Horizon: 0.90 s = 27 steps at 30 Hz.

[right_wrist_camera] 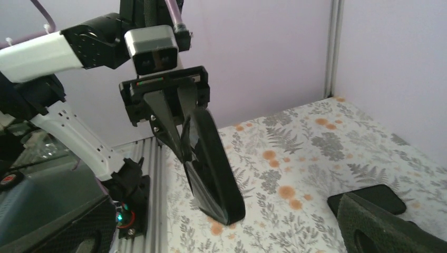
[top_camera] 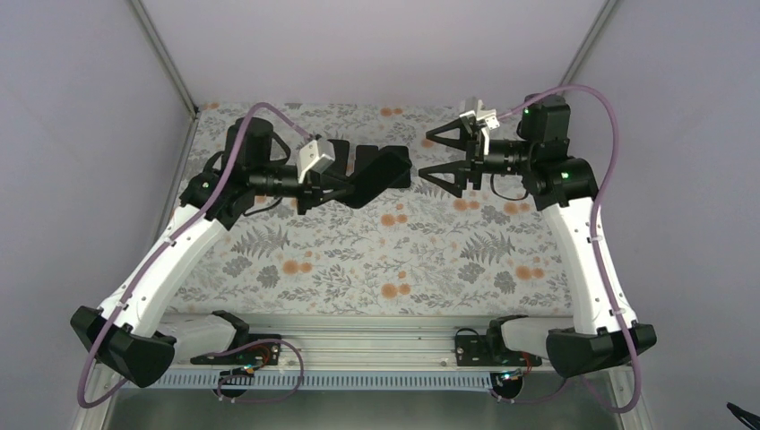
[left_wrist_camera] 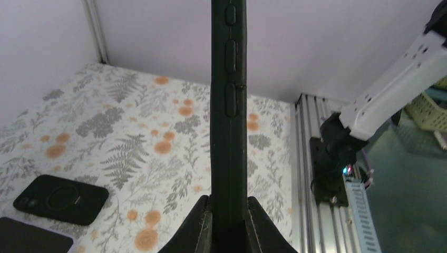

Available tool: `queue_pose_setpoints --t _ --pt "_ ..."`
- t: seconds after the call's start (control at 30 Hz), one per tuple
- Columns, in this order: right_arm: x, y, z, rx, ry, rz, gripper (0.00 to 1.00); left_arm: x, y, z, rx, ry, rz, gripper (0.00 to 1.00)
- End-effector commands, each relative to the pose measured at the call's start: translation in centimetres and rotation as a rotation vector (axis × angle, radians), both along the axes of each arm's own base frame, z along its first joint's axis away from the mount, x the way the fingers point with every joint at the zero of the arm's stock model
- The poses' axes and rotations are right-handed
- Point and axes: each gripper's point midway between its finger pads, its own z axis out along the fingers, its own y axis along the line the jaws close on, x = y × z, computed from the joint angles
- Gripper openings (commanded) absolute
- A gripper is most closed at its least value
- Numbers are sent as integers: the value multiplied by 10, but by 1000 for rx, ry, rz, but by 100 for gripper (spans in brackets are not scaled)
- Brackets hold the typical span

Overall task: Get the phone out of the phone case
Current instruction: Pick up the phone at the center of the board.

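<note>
Black case: held up off the worktop, edge-on in the left wrist view, with three raised button covers down its side.
Left fingers: pinching one end of the case.
Right fingers: spread wide, just beside the case, not touching it.
Right wrist view: shows the case's broad curved face. It looks hollow, but that's hard to say.
Left wrist view also: second black slab with a ring mark, lying flat on the worktop.

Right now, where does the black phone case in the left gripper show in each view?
Top external: black phone case, upper centre, clamped in the left gripper.
Left wrist: edge-on, a vertical bar through the middle.
Right wrist: centre, tilted, hanging from that gripper's fingers.
Shared landmark: the floral table cover behind it.
</note>
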Motion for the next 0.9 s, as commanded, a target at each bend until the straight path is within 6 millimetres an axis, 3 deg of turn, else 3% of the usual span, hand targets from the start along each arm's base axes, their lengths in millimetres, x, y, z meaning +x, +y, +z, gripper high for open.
queue_pose_setpoints --t 0.0,0.2,0.57,0.87 --pt "-11 1 9 105 86 82 99 -14 -1 54 -177 -32 -65 2" --pt "-9 3 6 174 212 135 97 -16 -5 72 -254 34 -87 2" --pt "-21 4 28 299 177 75 87 3 -11 107 -360 82 -46 2" --pt "-9 13 43 410 274 37 80 10 -17 107 -407 178 -45 2"
